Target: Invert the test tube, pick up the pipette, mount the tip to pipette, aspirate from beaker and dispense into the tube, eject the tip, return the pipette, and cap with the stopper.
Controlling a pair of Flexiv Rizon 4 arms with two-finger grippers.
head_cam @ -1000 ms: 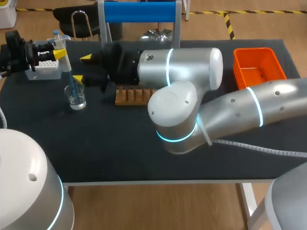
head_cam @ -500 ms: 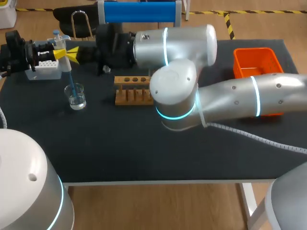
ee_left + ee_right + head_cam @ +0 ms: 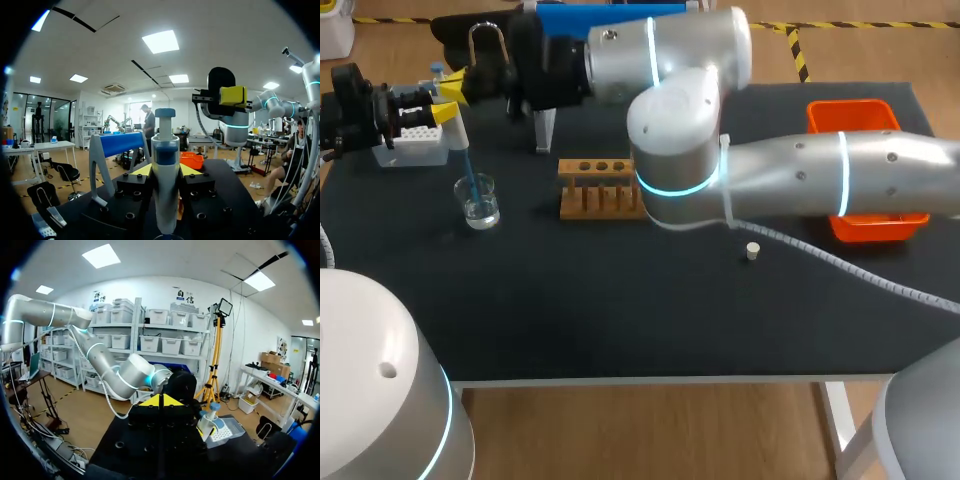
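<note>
left hand [image 3: 442, 110] pinching pipette [image 3: 457, 130] upright at left end of surface [image 3: 570, 300], just beside tip box [image 3: 412, 142]. tip [image 3: 470, 176] down in beaker [image 3: 480, 203].

right hand [image 3: 454, 86], fingers pressed together, has swung up and back from beside beaker, now near pipette's top. judgement: closed fingers placed to work plunger, aspirate step in hand.

rack [image 3: 600, 188] now uncovered mid-surface. stopper [image 3: 752, 251] lies loose right of rack, revealed as right arm [image 3: 800, 185] lifted away. orange bin [image 3: 860, 125] far right.

dispense, eject, return, cap still to do.
</note>
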